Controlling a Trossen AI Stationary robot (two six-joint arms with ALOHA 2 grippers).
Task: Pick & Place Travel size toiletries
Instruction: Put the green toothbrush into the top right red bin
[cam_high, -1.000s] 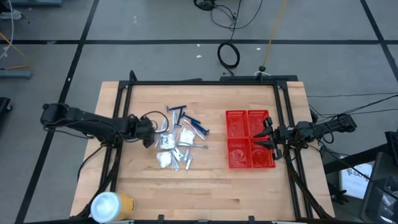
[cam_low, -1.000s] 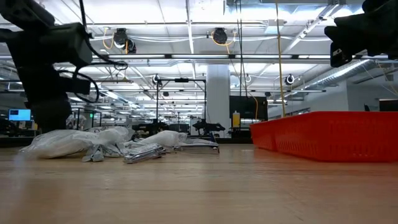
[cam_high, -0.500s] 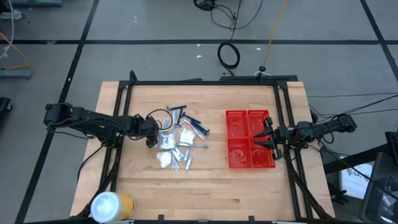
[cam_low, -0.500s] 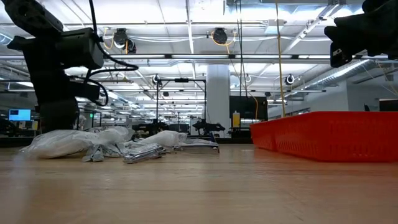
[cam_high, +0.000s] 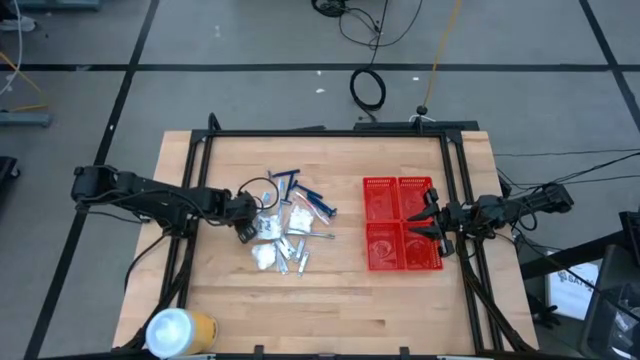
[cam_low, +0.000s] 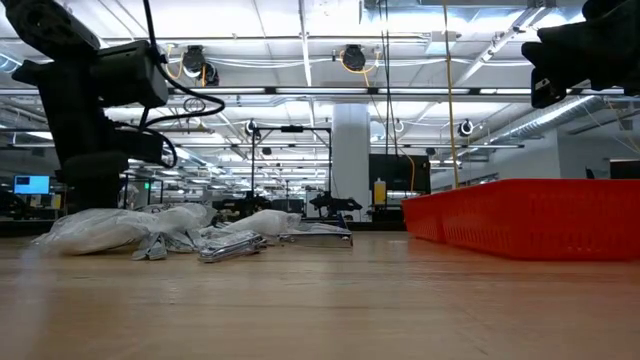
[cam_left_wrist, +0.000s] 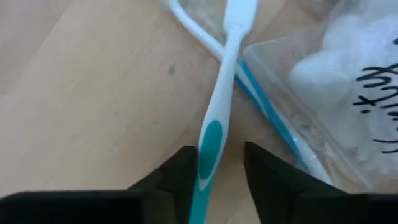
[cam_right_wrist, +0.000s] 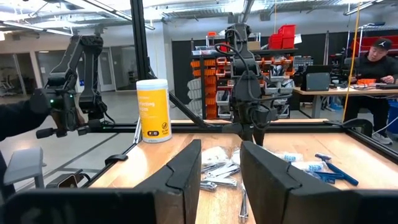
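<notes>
Left gripper (cam_left_wrist: 214, 177) narrowed around toothbrush (cam_left_wrist: 214, 134) handle at pile's left edge; risks dragging crossed second brush (cam_left_wrist: 273, 118) or slipping; right gripper (cam_right_wrist: 221, 171) idle, part-open

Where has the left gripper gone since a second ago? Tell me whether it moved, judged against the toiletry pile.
Yes. In the high view the left gripper has slid closer to the pile of toiletries, toward the red basket, and now straddles a toothbrush.
</notes>
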